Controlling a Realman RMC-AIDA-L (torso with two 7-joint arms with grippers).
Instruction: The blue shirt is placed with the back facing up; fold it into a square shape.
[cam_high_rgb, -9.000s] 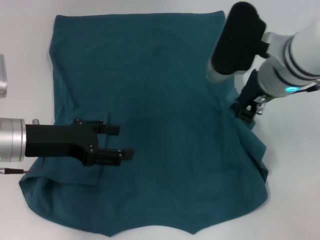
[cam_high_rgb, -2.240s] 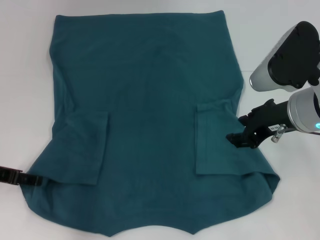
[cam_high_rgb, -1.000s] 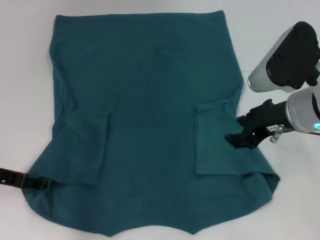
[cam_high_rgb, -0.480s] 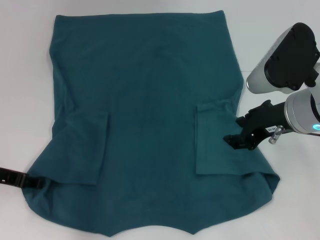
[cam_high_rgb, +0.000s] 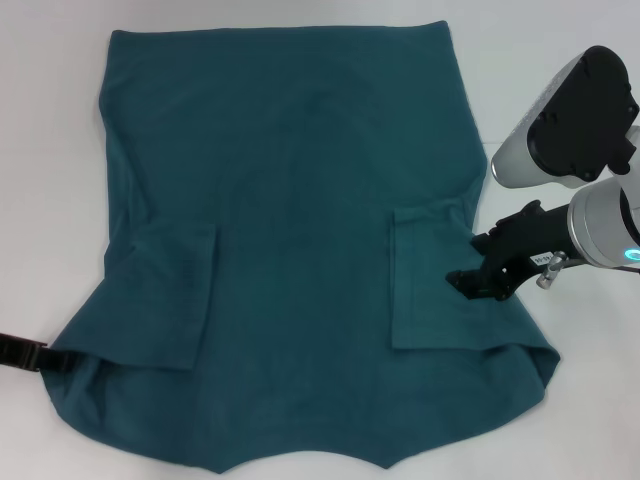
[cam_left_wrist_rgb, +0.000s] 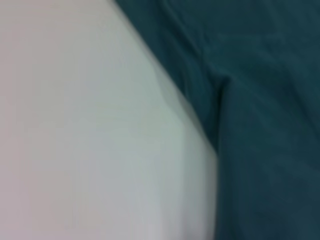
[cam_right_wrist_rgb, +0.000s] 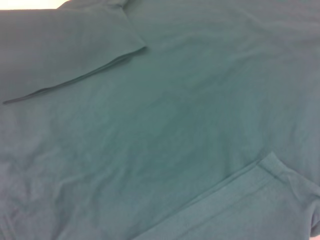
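The blue shirt (cam_high_rgb: 300, 230) lies flat on the bench (cam_high_rgb: 50, 150), both sleeves folded inward. The right gripper (cam_high_rgb: 478, 282) sits at its right edge and the left gripper (cam_high_rgb: 35, 357) at its left corner; whether either's jaws are open or closed, I cannot tell.

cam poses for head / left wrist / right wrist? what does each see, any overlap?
Head: up high, looking down at the blue shirt on the white table; right end effector at the shirt's right edge, left end effector at its left shoulder.
Left wrist: close over shirt edge and table; no robot parts.
Right wrist: close over the shirt, both folded sleeves; no robot parts.
Shared: the shirt.
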